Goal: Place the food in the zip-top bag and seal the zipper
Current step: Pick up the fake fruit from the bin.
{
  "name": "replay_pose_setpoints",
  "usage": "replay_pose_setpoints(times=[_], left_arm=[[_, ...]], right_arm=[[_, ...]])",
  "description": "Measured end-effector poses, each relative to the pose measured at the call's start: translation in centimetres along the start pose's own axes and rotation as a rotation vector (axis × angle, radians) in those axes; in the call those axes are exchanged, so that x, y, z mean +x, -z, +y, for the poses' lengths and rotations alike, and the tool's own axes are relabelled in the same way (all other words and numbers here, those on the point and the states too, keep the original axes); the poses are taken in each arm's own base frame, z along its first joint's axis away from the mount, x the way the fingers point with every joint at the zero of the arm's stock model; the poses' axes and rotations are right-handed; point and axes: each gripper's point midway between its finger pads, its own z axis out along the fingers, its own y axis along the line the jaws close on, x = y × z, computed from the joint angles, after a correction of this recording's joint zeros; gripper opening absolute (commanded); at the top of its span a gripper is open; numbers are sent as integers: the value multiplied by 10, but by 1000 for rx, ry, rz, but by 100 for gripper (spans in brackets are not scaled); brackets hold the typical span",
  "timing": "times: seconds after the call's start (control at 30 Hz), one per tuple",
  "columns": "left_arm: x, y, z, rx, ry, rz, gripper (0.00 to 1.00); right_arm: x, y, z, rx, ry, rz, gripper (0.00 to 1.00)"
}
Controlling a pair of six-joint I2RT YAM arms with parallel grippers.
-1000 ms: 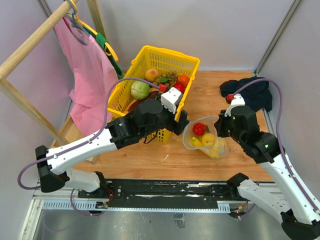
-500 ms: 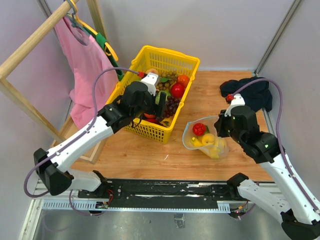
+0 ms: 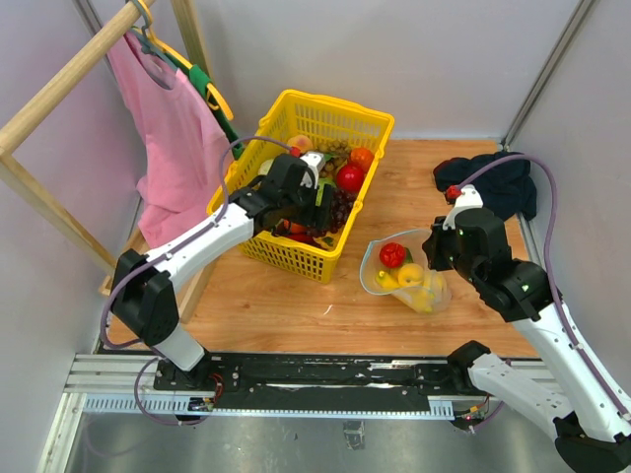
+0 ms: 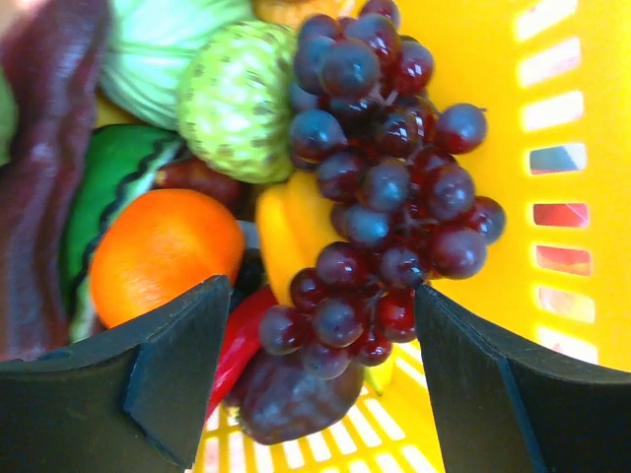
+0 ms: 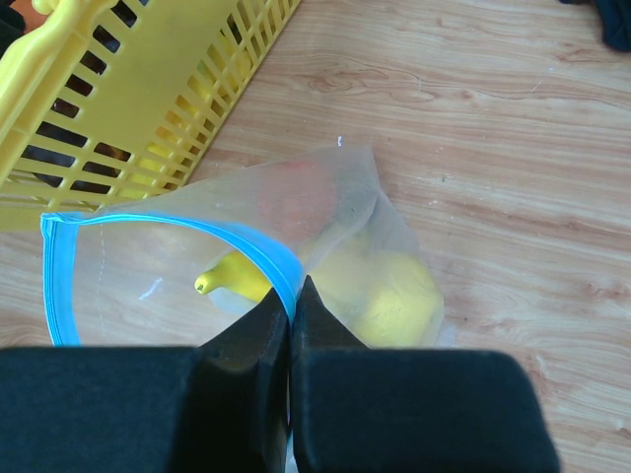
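The food lies in two places. In the yellow basket (image 3: 325, 104) a bunch of dark purple grapes (image 4: 385, 187) rests beside an orange (image 4: 163, 251) and a bumpy green fruit (image 4: 237, 99). My left gripper (image 4: 320, 307) is down in the basket (image 4: 582, 118), open, with its fingers either side of the bunch's lower end and not pressing it. The clear zip-top bag (image 3: 409, 274) lies on the table with a red piece (image 3: 392, 254) and a lemon (image 5: 394, 291) inside. My right gripper (image 5: 292, 296) is shut on the bag's blue zipper (image 5: 246, 246), holding the mouth open.
A dark cloth (image 3: 493, 182) lies at the back right of the wooden table. A pink garment (image 3: 173, 148) hangs from a wooden rack (image 3: 59, 84) on the left, close to the basket. A banana tip (image 5: 232, 281) shows inside the bag.
My left arm swung from beside the bag's mouth back to the basket and dropped in over the grapes. The right arm and the bag stayed still.
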Motion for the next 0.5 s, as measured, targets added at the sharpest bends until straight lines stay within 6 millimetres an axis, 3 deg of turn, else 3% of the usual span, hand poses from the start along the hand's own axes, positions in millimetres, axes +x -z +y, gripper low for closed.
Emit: replay_pose_setpoints(times=[0.17,0.33,0.5], left_arm=[[11,-16,-14,81,18,47,66],[20,-27,-23,132,36,83,42],[9,-20,-24,131,32,50,21]], right_arm=[[0,0,0,1,0,1,1],[1,-1,0,2,1,4,1],[3,0,-1,5,2,14,1]])
